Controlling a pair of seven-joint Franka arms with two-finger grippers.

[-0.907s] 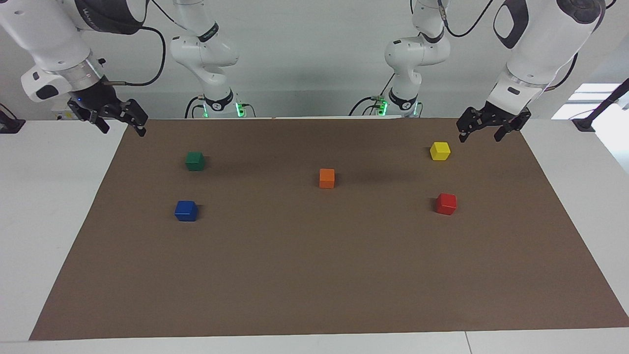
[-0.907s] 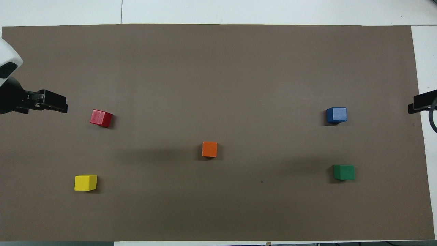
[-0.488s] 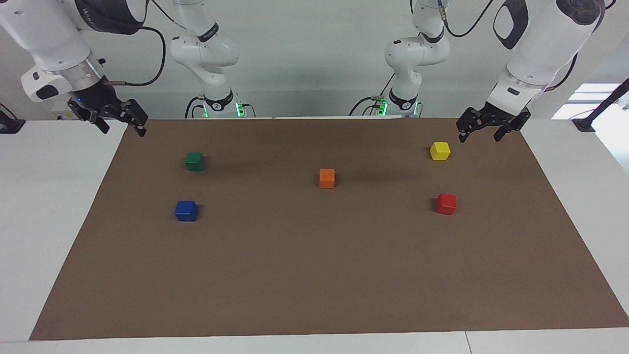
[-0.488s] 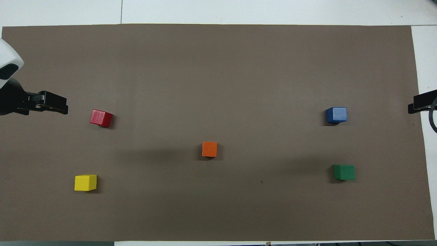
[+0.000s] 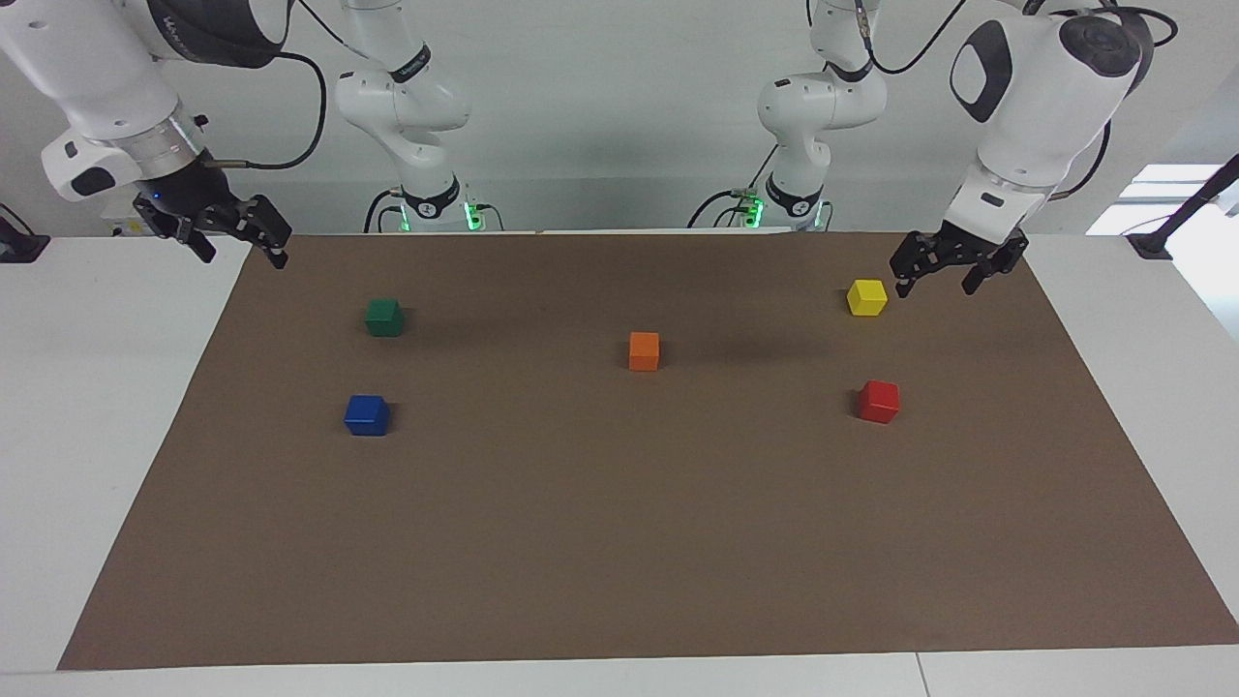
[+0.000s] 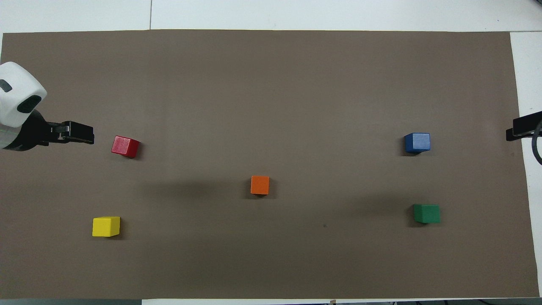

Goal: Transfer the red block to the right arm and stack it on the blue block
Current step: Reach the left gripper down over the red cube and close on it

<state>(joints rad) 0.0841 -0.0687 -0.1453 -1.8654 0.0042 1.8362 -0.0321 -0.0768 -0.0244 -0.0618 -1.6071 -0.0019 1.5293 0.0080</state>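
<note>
The red block (image 5: 879,401) sits on the brown mat toward the left arm's end; it also shows in the overhead view (image 6: 125,146). The blue block (image 5: 367,415) sits toward the right arm's end, and shows in the overhead view (image 6: 417,142). My left gripper (image 5: 932,287) is open and empty, raised over the mat's edge at its own end, apart from the red block; the overhead view shows it edge-on (image 6: 84,138). My right gripper (image 5: 244,257), with the blue light, is open and empty and waits over the mat's corner at its end (image 6: 518,129).
A yellow block (image 5: 866,297) lies nearer to the robots than the red one. An orange block (image 5: 644,350) sits mid-mat. A green block (image 5: 384,317) lies nearer to the robots than the blue one. The brown mat (image 5: 619,542) covers a white table.
The left arm has come down a little, bringing its gripper slightly closer to the red block. The right arm and all blocks have not moved.
</note>
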